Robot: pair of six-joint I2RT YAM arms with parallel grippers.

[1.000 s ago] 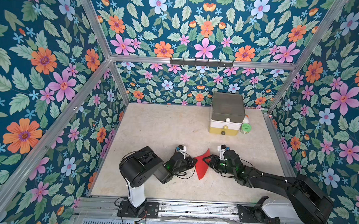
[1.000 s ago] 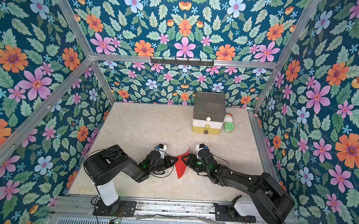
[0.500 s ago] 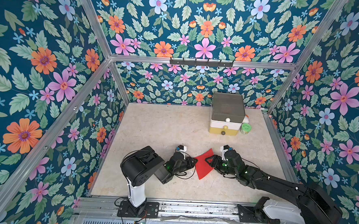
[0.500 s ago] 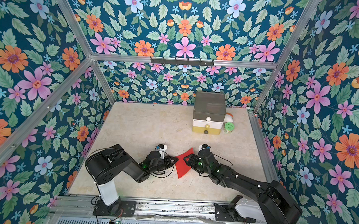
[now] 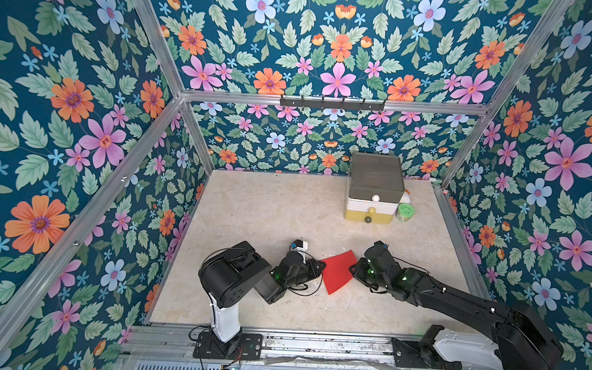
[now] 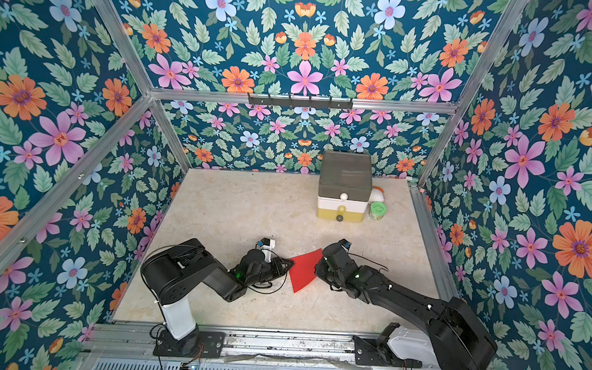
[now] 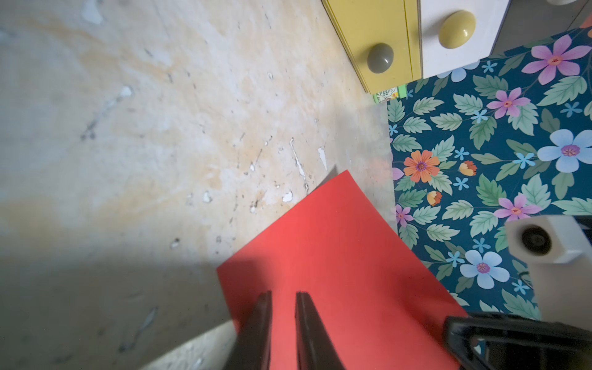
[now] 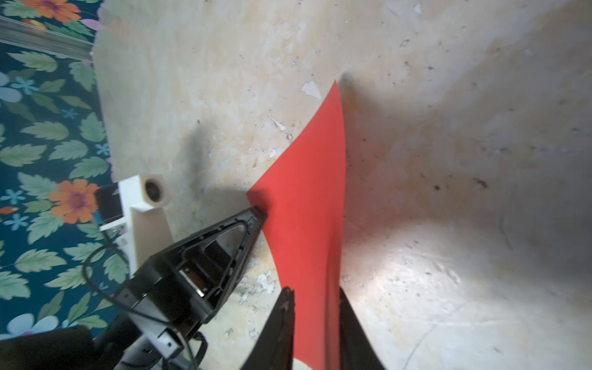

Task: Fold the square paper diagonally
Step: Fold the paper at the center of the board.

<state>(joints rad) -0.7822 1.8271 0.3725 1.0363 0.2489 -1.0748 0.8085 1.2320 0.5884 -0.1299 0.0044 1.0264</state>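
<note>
While my left jaws pinch one corner of the square paper (image 5: 337, 272) and my right jaws clamp its opposite edge, the unfolded red sheet bows between them, partly lifted off the worktop (image 5: 268, 219), well apart from the drawer box (image 5: 374, 186), on its knob side.

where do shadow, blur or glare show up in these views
left wrist view: shadow darkens the square paper near the jaws, far corner sharp; right wrist view: paper smeared close to the lens, bright patch on the table; in both top views: evenly lit, crisp.
</note>
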